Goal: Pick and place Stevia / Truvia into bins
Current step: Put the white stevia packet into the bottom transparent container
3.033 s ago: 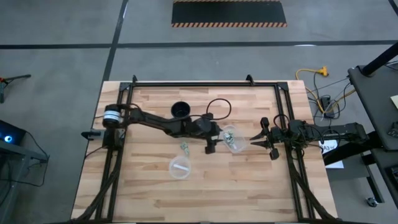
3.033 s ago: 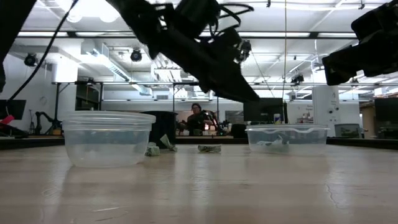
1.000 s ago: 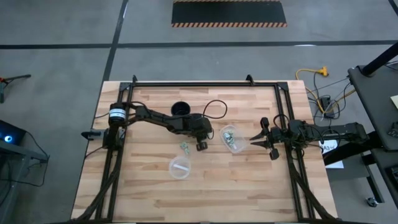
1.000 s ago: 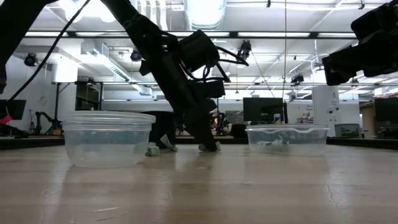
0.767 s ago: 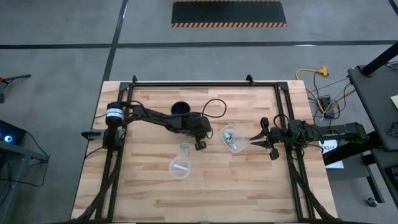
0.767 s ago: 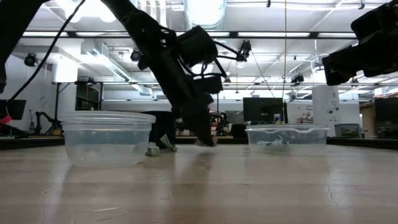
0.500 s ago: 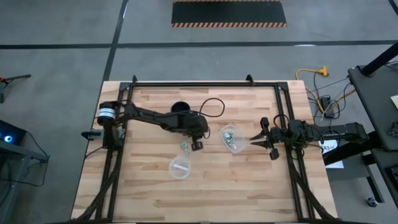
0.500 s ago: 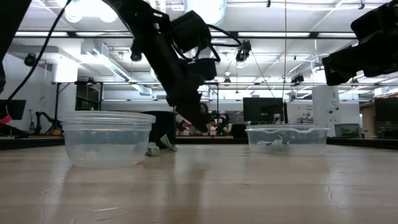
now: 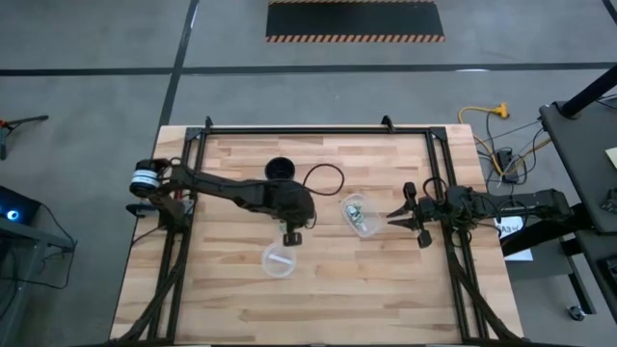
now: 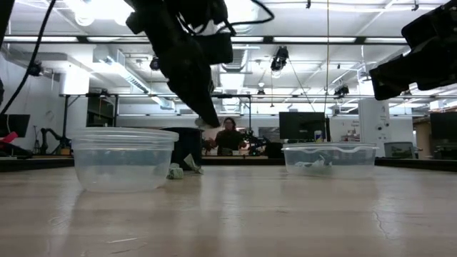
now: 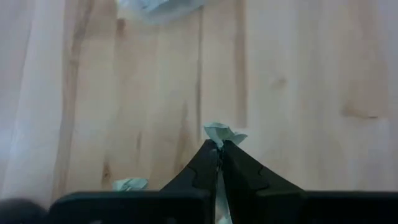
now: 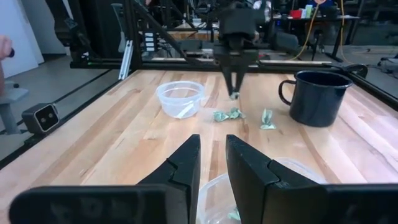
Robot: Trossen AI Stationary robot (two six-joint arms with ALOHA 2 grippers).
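Jaws of the left gripper (image 11: 219, 149) pinched a pale green sachet (image 11: 224, 132) above the worktop (image 9: 386, 280). Right gripper (image 9: 397, 220) spread, beside the oblong tub (image 9: 359, 215).

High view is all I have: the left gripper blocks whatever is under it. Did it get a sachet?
Observer: Yes. In the left wrist view the left gripper is shut on a pale green sachet, lifted clear of the table.
Operator: Any loose ones left on the wood?
Observer: The right wrist view shows crumpled sachets lying between the round bin and the black mug.
Operator: And the right arm?
Observer: The right gripper hangs open just above the oblong bin, holding nothing.
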